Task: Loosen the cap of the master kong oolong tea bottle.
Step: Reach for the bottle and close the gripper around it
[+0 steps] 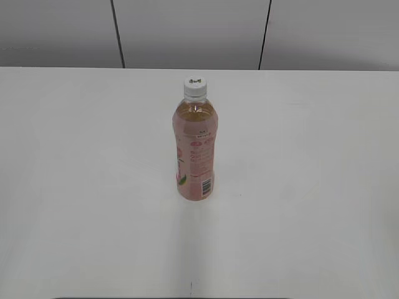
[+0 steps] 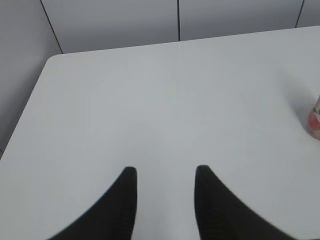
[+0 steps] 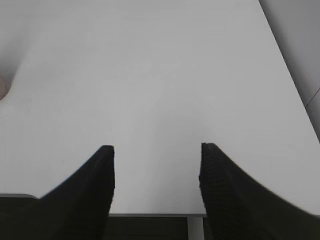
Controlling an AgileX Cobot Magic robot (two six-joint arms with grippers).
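Observation:
The master kong oolong tea bottle point(image 1: 195, 152) stands upright in the middle of the white table point(image 1: 75, 187), amber tea above its pink label. The white cap point(image 1: 195, 86) sits on its neck. A sliver of the bottle's base shows at the right edge of the left wrist view point(image 2: 315, 120) and at the left edge of the right wrist view point(image 3: 2, 86). My left gripper point(image 2: 164, 172) is open and empty, over bare table, far left of the bottle. My right gripper point(image 3: 156, 149) is open and empty near the table's front edge. Neither gripper shows in the exterior view.
A grey panelled wall point(image 1: 187, 31) runs behind the table. The table's rounded far left corner point(image 2: 52, 59) shows in the left wrist view, and its right edge point(image 3: 287, 70) in the right wrist view.

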